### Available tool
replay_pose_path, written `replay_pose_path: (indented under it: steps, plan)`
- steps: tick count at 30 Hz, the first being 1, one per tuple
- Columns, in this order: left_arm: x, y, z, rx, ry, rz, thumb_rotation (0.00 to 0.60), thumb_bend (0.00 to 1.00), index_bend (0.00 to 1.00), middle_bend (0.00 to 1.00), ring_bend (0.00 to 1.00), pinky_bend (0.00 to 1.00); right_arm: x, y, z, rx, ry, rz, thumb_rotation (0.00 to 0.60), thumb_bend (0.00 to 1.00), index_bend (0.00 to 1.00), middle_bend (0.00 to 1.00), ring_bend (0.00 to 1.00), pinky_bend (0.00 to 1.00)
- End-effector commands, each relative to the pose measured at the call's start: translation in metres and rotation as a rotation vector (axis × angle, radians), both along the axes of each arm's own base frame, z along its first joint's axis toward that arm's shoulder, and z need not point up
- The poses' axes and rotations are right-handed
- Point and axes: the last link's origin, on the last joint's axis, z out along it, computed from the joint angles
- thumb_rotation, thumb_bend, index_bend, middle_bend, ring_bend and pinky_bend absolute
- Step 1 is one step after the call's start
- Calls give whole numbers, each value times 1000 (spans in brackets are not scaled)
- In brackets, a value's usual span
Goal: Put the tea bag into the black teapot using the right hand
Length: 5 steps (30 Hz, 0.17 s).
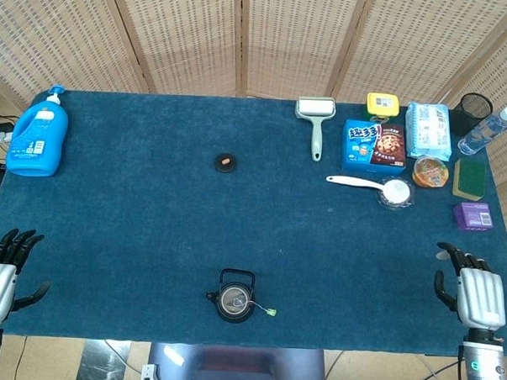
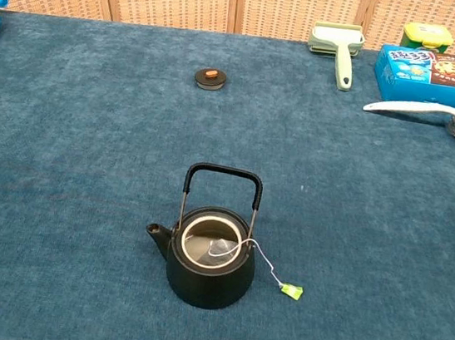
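Note:
The black teapot (image 1: 234, 297) (image 2: 209, 258) stands open near the table's front edge, handle upright. The tea bag (image 2: 215, 249) lies inside it; its string runs over the rim to a green tag (image 2: 290, 291) (image 1: 272, 309) on the cloth at the pot's right. My right hand (image 1: 474, 290) hovers at the table's front right corner, far from the pot, holding nothing, fingers apart. At the front left corner, my left hand (image 1: 1, 271) is likewise empty with spread fingers. Neither hand appears in the chest view.
The teapot lid (image 1: 226, 162) (image 2: 210, 77) lies mid-table. A blue detergent bottle (image 1: 38, 134) stands far left. At the back right are a lint roller (image 1: 315, 121), cookie box (image 1: 374, 145), white spoon (image 1: 371, 186), tissue pack (image 1: 429, 129), sponge (image 1: 469, 177) and purple box (image 1: 473, 216).

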Motion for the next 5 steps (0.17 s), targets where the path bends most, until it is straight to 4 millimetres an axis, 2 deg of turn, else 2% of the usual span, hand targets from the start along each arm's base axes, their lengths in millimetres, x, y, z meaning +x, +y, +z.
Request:
replay_pose_path:
  steps: [1,5]
  plan:
    - [2,-1,0,2,-3,-6,600,271,141,116,0,137,-1,4,1,-7,-7,0,600,584,253,381,385,364]
    - [5,0,-1,5,0,-15,600,271,141,116,0,137,-3,5,3,-15,-14,1,600,585,253,381,385,364]
